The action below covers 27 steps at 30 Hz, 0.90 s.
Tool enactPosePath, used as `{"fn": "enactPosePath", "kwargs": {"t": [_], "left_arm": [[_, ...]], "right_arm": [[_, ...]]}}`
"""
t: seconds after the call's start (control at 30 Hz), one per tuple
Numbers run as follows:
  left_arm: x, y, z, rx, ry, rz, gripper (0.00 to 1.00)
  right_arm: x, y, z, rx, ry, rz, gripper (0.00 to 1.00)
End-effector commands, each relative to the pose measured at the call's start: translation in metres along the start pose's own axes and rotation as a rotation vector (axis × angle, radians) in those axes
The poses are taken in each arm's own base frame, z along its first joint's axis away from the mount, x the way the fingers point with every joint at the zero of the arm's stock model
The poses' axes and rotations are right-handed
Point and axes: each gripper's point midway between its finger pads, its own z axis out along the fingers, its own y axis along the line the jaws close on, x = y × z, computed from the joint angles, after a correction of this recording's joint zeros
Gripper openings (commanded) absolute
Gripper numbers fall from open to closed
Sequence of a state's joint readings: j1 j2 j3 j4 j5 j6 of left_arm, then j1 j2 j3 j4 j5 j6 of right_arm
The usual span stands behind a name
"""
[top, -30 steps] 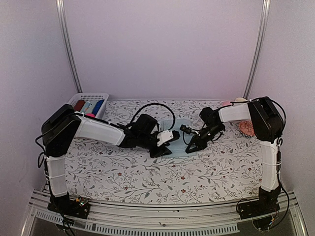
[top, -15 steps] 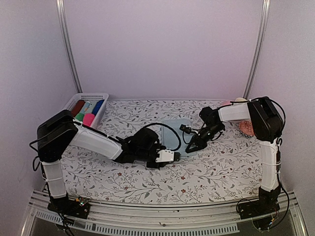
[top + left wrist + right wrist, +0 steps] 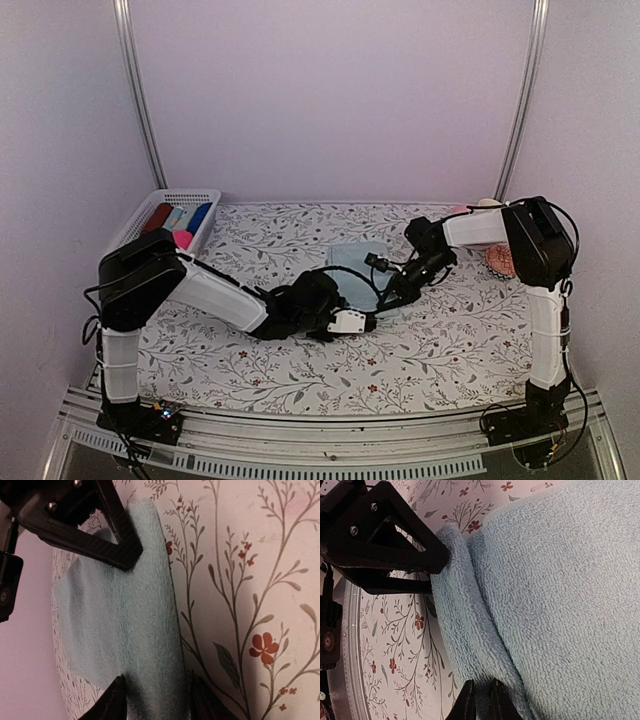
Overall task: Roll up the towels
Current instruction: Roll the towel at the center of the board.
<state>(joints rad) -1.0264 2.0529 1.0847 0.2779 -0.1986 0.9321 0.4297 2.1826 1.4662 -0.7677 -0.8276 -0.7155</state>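
A pale blue towel (image 3: 356,260) lies flat mid-table, its near edge folded over into a thick lip (image 3: 465,625). My left gripper (image 3: 157,700) straddles one end of that lip (image 3: 155,645), a finger on each side with the cloth filling the gap. My right gripper (image 3: 482,702) pinches the other end, fingers almost together. In the top view the two grippers, left (image 3: 366,320) and right (image 3: 386,298), sit close together at the towel's near right corner. A bright pink rolled towel (image 3: 182,239) lies at the near end of the basket.
A white basket (image 3: 168,196) at the back left holds red (image 3: 160,216) and dark blue (image 3: 200,216) rolls. A pink-red round object (image 3: 499,260) sits by the right arm. A pale object (image 3: 487,204) rests at the back right.
My left arm has turned its gripper at the towel's near edge. The right gripper has barely moved.
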Motion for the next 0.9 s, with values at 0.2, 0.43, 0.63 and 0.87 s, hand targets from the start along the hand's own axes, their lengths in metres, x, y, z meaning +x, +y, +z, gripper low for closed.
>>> {"fn": "enactPosePath", "kwargs": {"t": [0.2, 0.43, 0.63, 0.87], "left_arm": [[0.02, -0.032, 0.015, 0.017, 0.132, 0.105, 0.31], [0.022, -0.032, 0.019, 0.019, 0.145, 0.076, 0.12], [0.015, -0.027, 0.014, 0.053, 0.104, 0.007, 0.0], [-0.001, -0.022, -0.003, 0.189, 0.004, -0.137, 0.0]], "right_arm": [[0.011, -0.009, 0.006, -0.009, 0.03, 0.021, 0.14], [0.009, -0.004, 0.004, -0.022, 0.023, 0.007, 0.14], [-0.003, 0.009, -0.009, -0.028, -0.003, -0.05, 0.18], [-0.025, 0.041, -0.05, 0.071, -0.053, -0.268, 0.46]]}}
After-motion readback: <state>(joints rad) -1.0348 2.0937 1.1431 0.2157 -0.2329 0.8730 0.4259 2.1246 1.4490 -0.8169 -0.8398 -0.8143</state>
